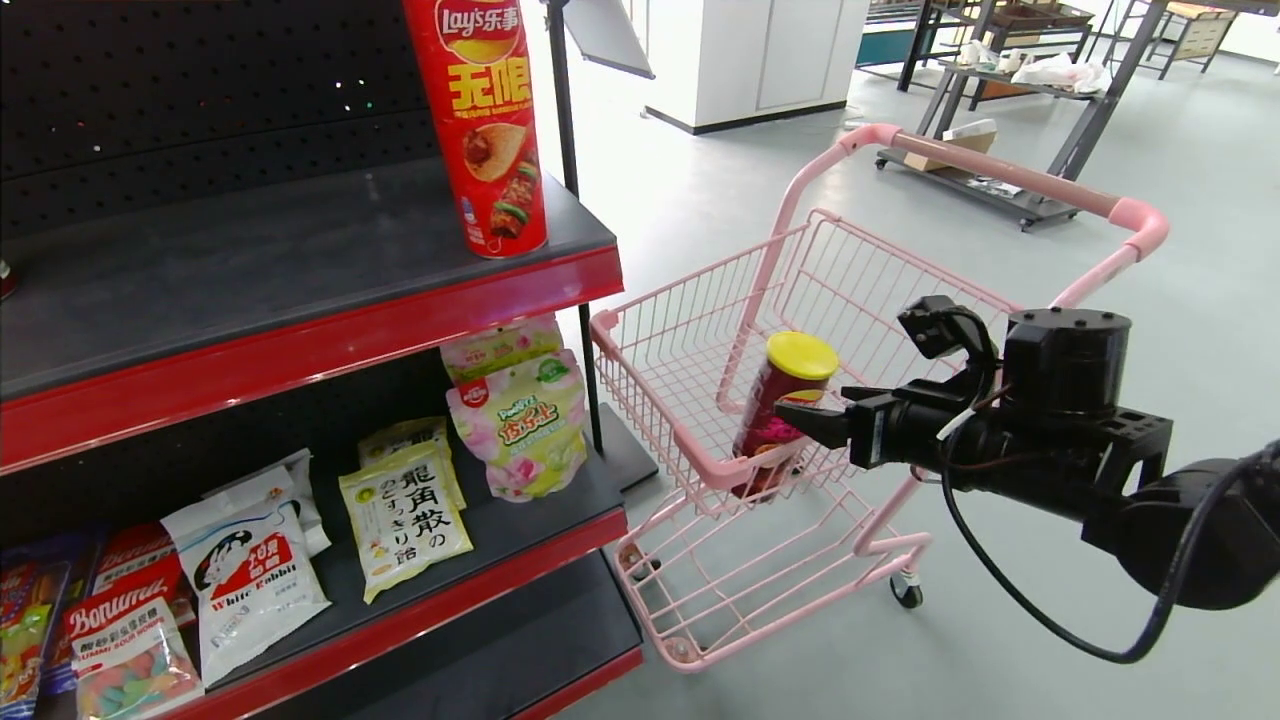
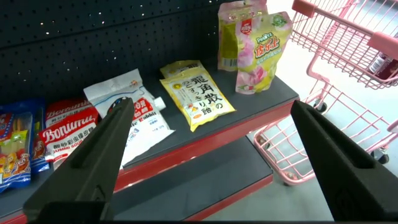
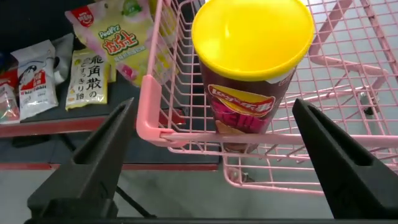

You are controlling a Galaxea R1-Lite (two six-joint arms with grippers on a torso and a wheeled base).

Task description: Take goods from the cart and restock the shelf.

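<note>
A dark red chip can with a yellow lid (image 1: 787,400) stands upright in the front corner of the pink cart (image 1: 650,400). My right gripper (image 1: 850,365) hovers just above and beside the can, open, with the can between its fingers. In the right wrist view the can (image 3: 249,68) sits between the spread fingers (image 3: 93,168), inside the cart rim (image 3: 149,112). A tall red chip can (image 1: 480,120) stands on the upper shelf (image 1: 250,270). My left gripper (image 2: 211,106) is open and faces the lower shelf (image 2: 249,118).
Snack bags lie and lean on the lower shelf: a yellow pouch (image 1: 403,518), a white bag (image 1: 245,580) and a pink bag (image 1: 525,425). The cart's handle (image 1: 1000,165) rises behind. Open grey floor lies right of the shelf; metal racks (image 1: 1010,90) stand far back.
</note>
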